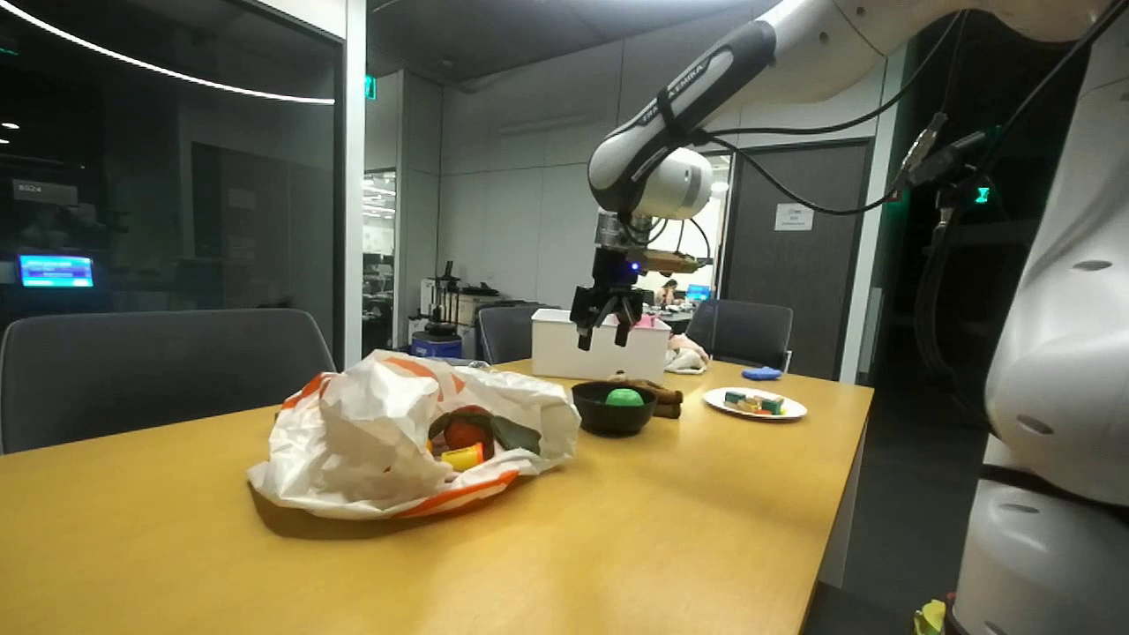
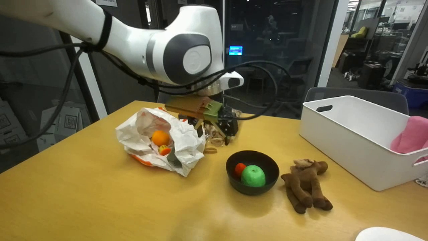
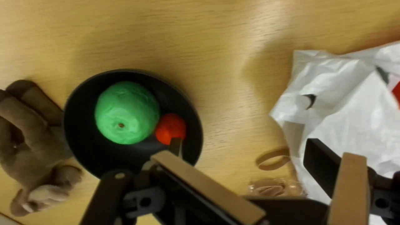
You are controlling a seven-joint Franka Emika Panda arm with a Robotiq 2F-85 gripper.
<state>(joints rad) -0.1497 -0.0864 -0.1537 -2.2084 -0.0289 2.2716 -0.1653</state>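
Note:
My gripper (image 3: 245,148) is open and holds nothing. It hangs above the table between a black bowl and a crumpled white plastic bag, also seen in both exterior views (image 1: 602,339) (image 2: 214,136). The black bowl (image 3: 125,156) holds a green round fruit (image 3: 125,115) and a smaller red ball (image 3: 171,126). One fingertip overlaps the red ball in the wrist view. The white bag (image 2: 187,144) has orange stripes and lies open, with an orange fruit (image 2: 160,138) and a yellow-orange item (image 2: 164,150) inside. A tan band (image 3: 272,161) and a clear packet of bands (image 3: 270,187) lie below the jaws.
A brown plush animal (image 2: 306,184) lies beside the bowl. A white bin (image 2: 337,147) with a pink cloth (image 2: 413,134) stands behind it. A white plate (image 1: 716,404) with small colored pieces and a blue item (image 1: 761,374) are near the table's edge. Chairs surround the table.

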